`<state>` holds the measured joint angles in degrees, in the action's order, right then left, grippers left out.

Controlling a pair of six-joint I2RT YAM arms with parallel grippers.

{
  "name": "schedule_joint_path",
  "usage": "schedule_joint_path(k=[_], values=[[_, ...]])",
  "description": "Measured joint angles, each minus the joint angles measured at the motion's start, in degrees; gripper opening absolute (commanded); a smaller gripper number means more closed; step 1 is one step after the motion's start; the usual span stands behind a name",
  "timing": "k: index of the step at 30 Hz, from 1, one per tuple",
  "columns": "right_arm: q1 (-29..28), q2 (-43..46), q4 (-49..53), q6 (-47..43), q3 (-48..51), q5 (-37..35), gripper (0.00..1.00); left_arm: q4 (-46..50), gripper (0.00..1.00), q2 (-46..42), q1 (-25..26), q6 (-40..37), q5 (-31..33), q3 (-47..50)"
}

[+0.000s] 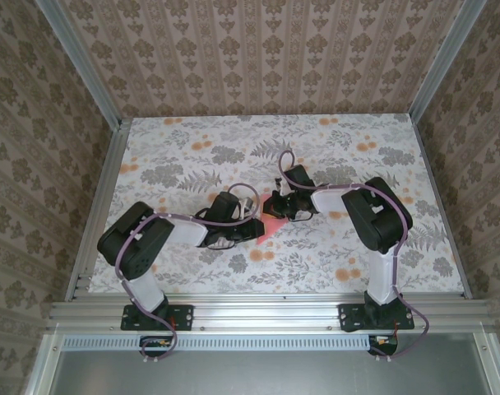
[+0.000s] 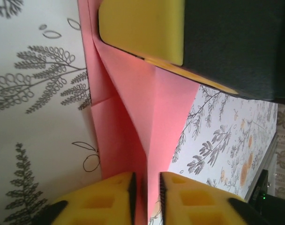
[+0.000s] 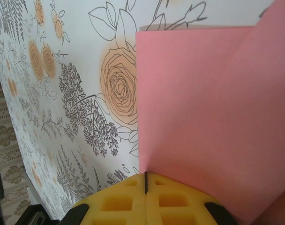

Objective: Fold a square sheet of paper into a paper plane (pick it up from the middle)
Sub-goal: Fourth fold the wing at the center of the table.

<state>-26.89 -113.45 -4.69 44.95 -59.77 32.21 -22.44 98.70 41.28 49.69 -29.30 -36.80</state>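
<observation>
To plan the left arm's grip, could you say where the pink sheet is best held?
Probably the pink sheet by its crease end, from the left gripper's side: the fold runs between its parted fingers, while the right gripper pins the far edge.

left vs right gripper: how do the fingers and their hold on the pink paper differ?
Left gripper: fingers slightly apart, with a visible gap. Right gripper: fingers pressed together. The pink paper runs through the left gripper's gap and does not look clamped; the right gripper pinches it at its edge. Shared: yellow fingers, both at the same partly folded sheet.
</observation>
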Motion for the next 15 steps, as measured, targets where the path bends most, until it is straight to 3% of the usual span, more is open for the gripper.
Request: schedule_joint_path(k=[5, 8, 10, 15], values=[[0.0, -0.3, -0.1, -0.2, -0.3, 0.2, 0.07, 3.7, 0.42, -2.8, 0.2, -0.6, 3.1, 0.0], [0.0, -0.4, -0.1, -0.7, -0.3, 0.4, 0.07, 7.7, 0.43, -5.3, 0.2, -0.9, 5.7, 0.0], [0.0, -0.4, -0.1, -1.1, -0.3, 0.6, 0.07, 10.3, 0.41, -7.4, 0.2, -1.3, 7.2, 0.0], [0.0, -0.4, -0.2, -1.5, -0.3, 0.8, 0.07, 14.7, 0.22, -11.0, 0.8, -2.8, 8.6, -1.1]])
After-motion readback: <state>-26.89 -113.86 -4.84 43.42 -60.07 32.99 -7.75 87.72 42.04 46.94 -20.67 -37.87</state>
